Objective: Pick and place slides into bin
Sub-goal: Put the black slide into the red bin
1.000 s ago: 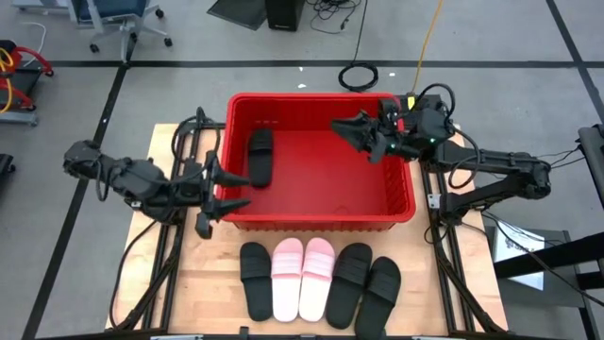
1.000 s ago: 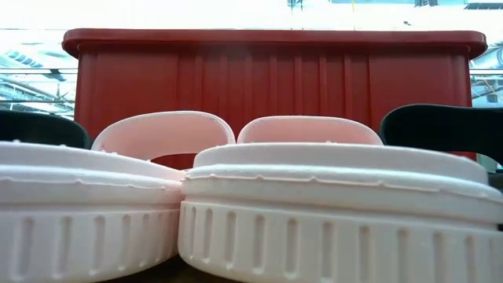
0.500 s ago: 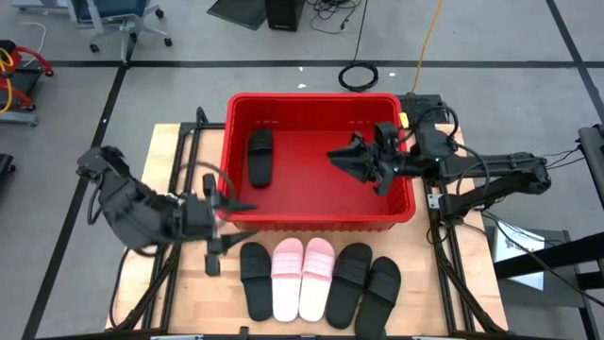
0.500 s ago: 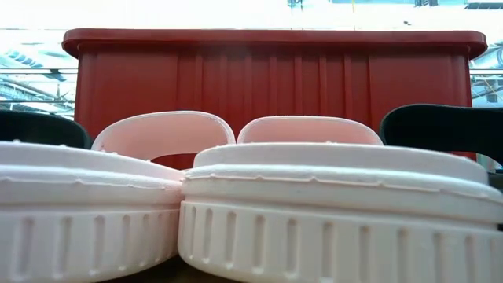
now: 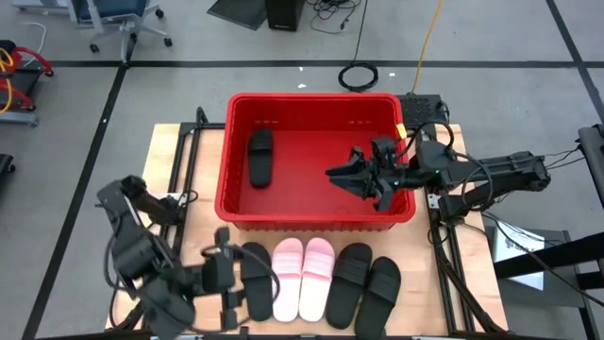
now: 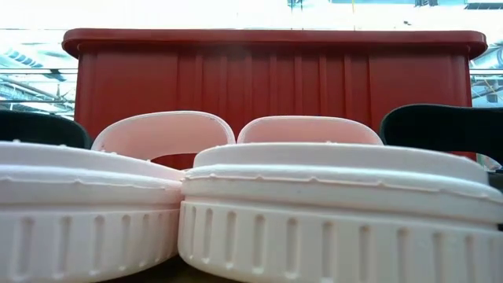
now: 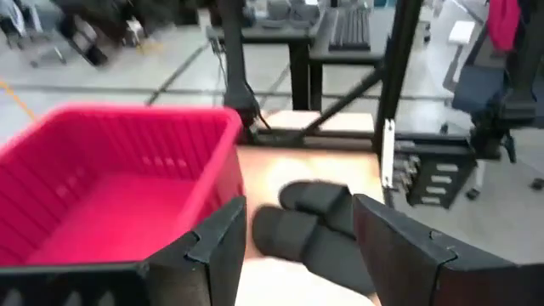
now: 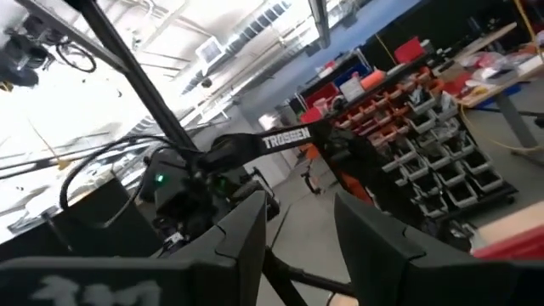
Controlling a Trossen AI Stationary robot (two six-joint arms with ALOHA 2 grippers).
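Observation:
The red bin [image 5: 311,215] stands at the table's middle, with one black slide [image 5: 260,156] lying flat in its left part. Five slides lie sole-down in a row before it: black [image 5: 255,280], two pink [image 5: 286,279] [image 5: 318,276], and two black [image 5: 349,280] [image 5: 381,293]. My left gripper [image 5: 234,281] is open and empty, tilted, high over the leftmost black slide. Its wrist view shows the bin [image 7: 127,170] and black slides [image 7: 310,234] ahead. My right gripper [image 5: 345,181] is open and empty over the bin's right part.
The low view shows the pink slides [image 6: 314,220] close up, with the bin's near wall [image 6: 275,75] behind them. Bare wood lies left of the bin [image 5: 184,170]. The arm bases stand at the table's left and right edges.
My left gripper has swung from beside the bin's near left corner toward the table's near edge and now is high over the leftmost black slide. My right gripper has moved from the bin's far right part toward the near wall, staying open. The slides have not moved.

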